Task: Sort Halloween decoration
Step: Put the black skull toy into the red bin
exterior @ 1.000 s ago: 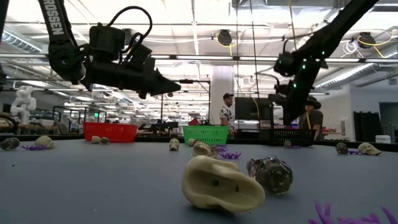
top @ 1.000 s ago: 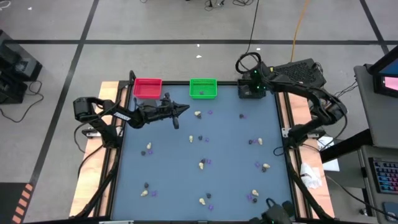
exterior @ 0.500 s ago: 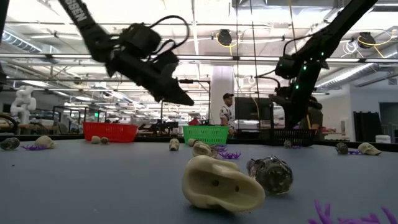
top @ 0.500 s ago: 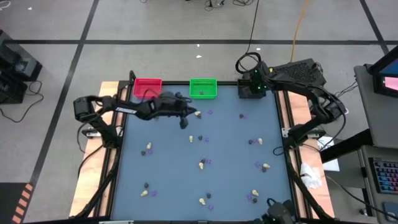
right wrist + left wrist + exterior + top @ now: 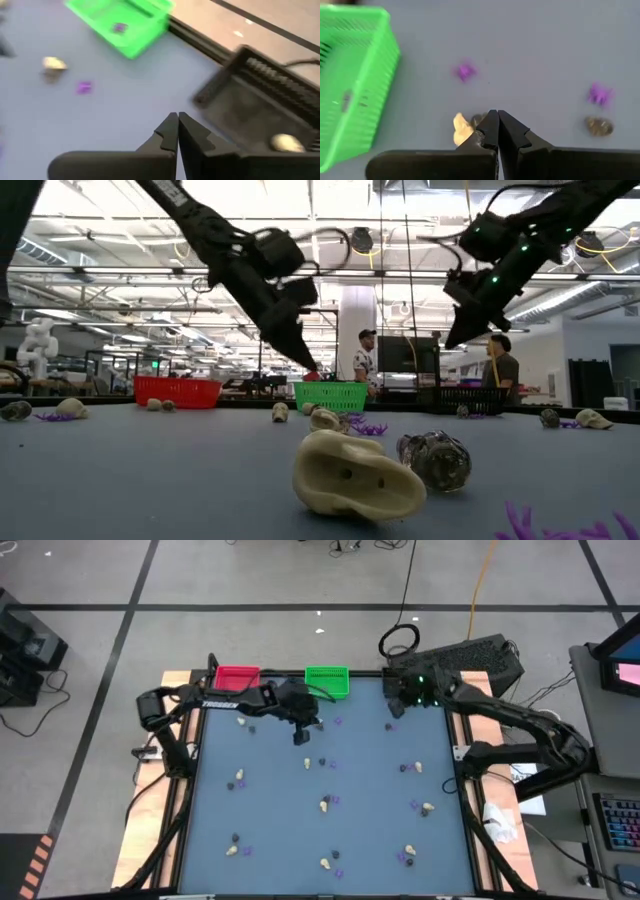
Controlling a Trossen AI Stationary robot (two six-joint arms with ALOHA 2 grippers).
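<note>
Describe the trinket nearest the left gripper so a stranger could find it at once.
Start at the green bin on the table's far edge. Just in front of it, beside the shut left gripper, lies a cream lump with a dark lump against it. The purple bit nearby is flat and lies apart.

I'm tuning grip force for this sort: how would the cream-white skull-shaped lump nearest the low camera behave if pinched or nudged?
The cream-white lump looks rigid and moulded, so it probably won't squash. Its rounded, smooth shell may slip between narrow fingers. It rests on a broad side, so a nudge would likelier slide or rock it than roll it far, unlike the rounder dark lump beside it.
</note>
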